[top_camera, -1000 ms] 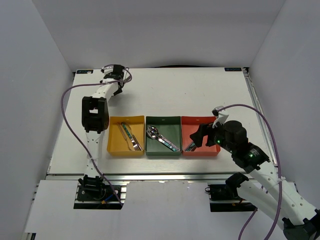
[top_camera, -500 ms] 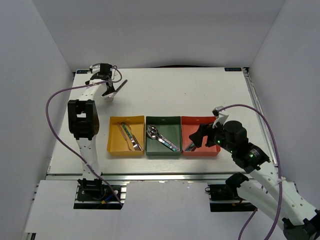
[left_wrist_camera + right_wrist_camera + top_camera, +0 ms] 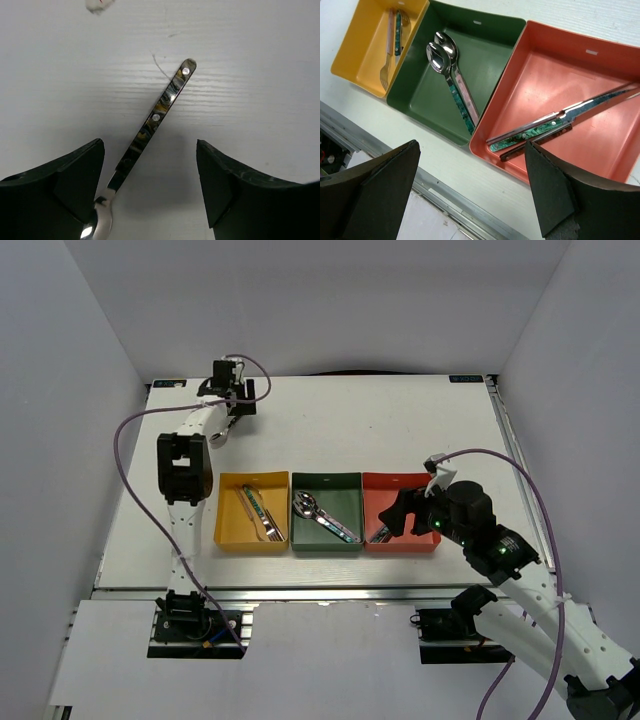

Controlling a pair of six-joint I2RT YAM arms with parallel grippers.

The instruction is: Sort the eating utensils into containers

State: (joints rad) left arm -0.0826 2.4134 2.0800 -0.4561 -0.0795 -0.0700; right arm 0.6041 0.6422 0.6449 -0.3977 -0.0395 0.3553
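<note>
My left gripper [image 3: 222, 418] is at the far back left of the table, pointing down. In the left wrist view it [image 3: 150, 150] is open, and a utensil with a dark patterned handle [image 3: 160, 107] lies on the table between the fingers, close to the left finger [image 3: 65, 175]. Its silver head is at the bottom edge. My right gripper [image 3: 396, 520] is open and empty, over the near edge of the red tray [image 3: 400, 478]. The yellow tray [image 3: 350, 60] holds forks [image 3: 387, 50]. The green tray [image 3: 420, 100] holds two spoons [image 3: 451, 75]. The red tray [image 3: 600, 150] holds knives [image 3: 555, 125].
The three trays stand in a row at the table's middle front: yellow [image 3: 222, 510], green [image 3: 326, 478], red. A metal rail [image 3: 450, 200] runs along the table's near edge. White walls enclose the table. A small white scrap [image 3: 97, 5] lies beyond the utensil.
My left wrist swung out to the left half a second ago and has come back right, over the back left of the table. The right arm has not moved.
</note>
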